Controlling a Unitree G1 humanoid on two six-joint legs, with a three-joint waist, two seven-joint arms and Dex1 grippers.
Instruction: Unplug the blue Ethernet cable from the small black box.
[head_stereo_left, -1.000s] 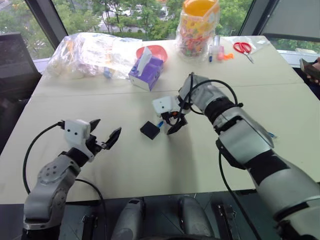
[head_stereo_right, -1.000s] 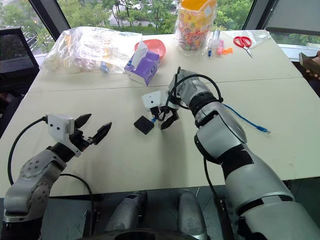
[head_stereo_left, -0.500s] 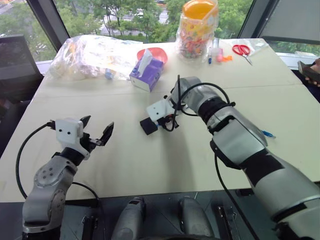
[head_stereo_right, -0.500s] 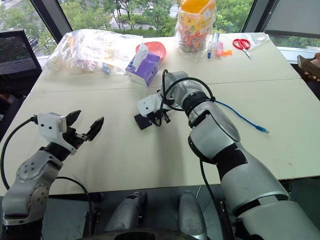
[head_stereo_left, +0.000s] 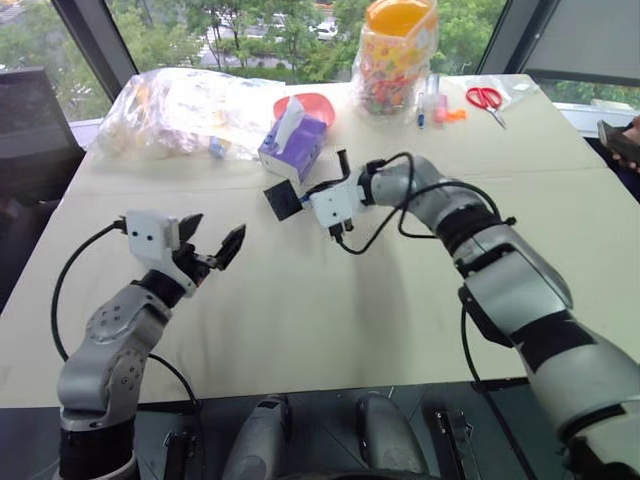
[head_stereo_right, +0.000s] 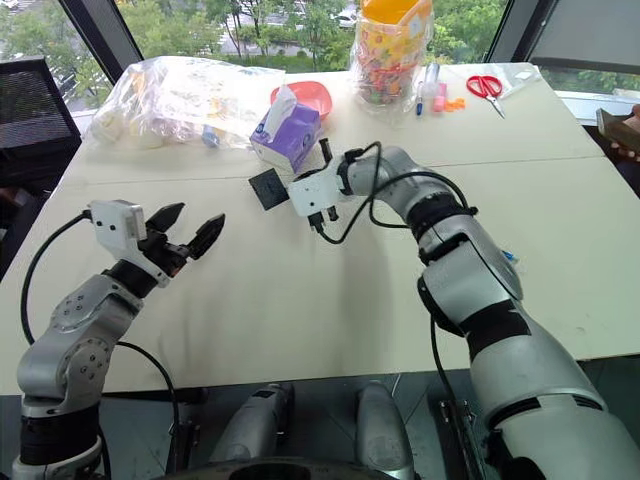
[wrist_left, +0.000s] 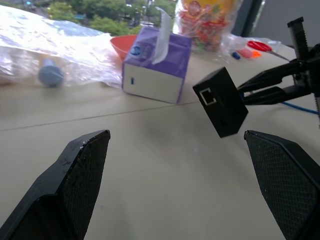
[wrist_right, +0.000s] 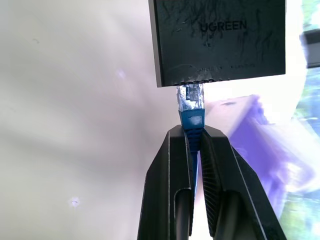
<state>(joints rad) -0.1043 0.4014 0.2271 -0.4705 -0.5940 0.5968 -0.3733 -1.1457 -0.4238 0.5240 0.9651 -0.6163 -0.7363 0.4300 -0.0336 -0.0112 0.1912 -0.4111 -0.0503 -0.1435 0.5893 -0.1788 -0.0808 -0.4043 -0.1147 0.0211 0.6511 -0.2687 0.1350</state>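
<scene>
One small matte-black square plastic box (head_stereo_left: 282, 200) is in view, with one thin bright-blue Ethernet cable (wrist_right: 193, 121). There is one purple cardboard tissue box (head_stereo_left: 294, 148), one red round bowl (head_stereo_left: 312, 103), one crumpled clear plastic bag (head_stereo_left: 180, 108), one tall clear jar with an orange lid (head_stereo_left: 398, 50), and one pair of red-handled scissors (head_stereo_left: 487, 98).

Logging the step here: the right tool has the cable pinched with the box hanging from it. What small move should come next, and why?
Probably bring the open left tool across to close on the small black box. The right tool is shut on the blue Ethernet cable just behind its plug, which is still seated, and the box dangles off the table with nothing bracing it, so pulling alone would only drag it along.
</scene>
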